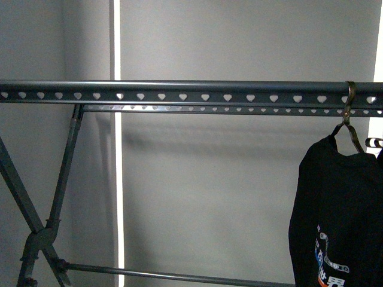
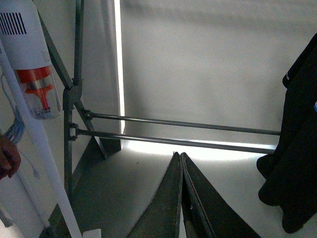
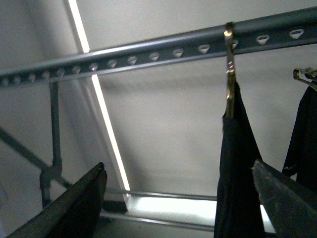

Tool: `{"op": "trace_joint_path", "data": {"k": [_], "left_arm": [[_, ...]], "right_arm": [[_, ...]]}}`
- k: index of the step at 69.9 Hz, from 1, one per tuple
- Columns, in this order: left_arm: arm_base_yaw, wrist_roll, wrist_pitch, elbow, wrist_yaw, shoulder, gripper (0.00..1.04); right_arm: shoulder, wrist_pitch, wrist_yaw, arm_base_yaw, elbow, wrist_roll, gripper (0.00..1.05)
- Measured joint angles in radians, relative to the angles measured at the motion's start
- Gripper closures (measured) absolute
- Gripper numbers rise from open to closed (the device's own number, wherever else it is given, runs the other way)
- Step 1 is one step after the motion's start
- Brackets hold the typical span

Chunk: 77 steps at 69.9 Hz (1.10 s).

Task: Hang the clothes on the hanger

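Observation:
The black T-shirt, with a white-and-blue graphic low on it, hangs from a brass hook on the rack's heart-punched rail at the far right. Neither gripper shows in the front view. In the right wrist view my right gripper is open and empty. The shirt hangs edge-on from its hook on the rail, just inside one finger. My left gripper is shut and empty, low down. It points at the rack's lower bars, with the shirt off to one side.
A second dark garment hangs on its own hanger beyond the shirt. The rack's crossed legs stand at the left. A white and orange stick vacuum leans by the legs, and a person's hand shows at the edge.

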Motion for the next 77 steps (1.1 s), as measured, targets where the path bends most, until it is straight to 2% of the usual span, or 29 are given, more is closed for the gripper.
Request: {"op": "trace_joint_path", "data": {"k": [1, 3, 7, 17, 21, 26, 30, 50, 58, 77], "left_arm": [[0.000, 0.000, -0.003, 0.000, 0.000, -0.003, 1.01], [0.000, 0.000, -0.018, 0.000, 0.000, -0.018, 1.01], [0.000, 0.000, -0.040, 0.000, -0.001, -0.040, 1.01], [0.000, 0.000, -0.075, 0.000, 0.001, -0.075, 1.01], [0.000, 0.000, -0.162, 0.000, 0.001, -0.138, 1.01], [0.000, 0.000, -0.245, 0.000, 0.000, -0.233, 1.01], [0.000, 0.000, -0.251, 0.000, -0.002, -0.244, 1.01], [0.000, 0.000, -0.253, 0.000, -0.001, -0.245, 1.01], [0.000, 0.000, -0.253, 0.000, -0.001, -0.246, 1.01], [0.000, 0.000, -0.253, 0.000, 0.000, -0.247, 1.01]], "right_arm": [[-0.030, -0.025, 0.029, 0.005, -0.022, -0.022, 0.17], [-0.190, -0.168, 0.116, 0.014, -0.142, -0.074, 0.26], [-0.407, -0.325, 0.190, 0.024, -0.297, -0.124, 0.40], [-0.550, -0.360, 0.238, 0.075, -0.342, -0.154, 0.66], [-0.572, -0.370, 0.259, 0.093, -0.348, -0.158, 0.77], [-0.602, -0.391, 0.362, 0.174, -0.361, -0.161, 0.91], [-0.628, -0.403, 0.367, 0.215, -0.373, -0.168, 1.03], [-0.708, -0.428, 0.377, 0.219, -0.425, -0.168, 1.02], [-0.847, -0.595, 0.378, 0.219, -0.425, -0.168, 1.02], [-0.881, -0.604, 0.378, 0.219, -0.425, -0.168, 1.02]]}}
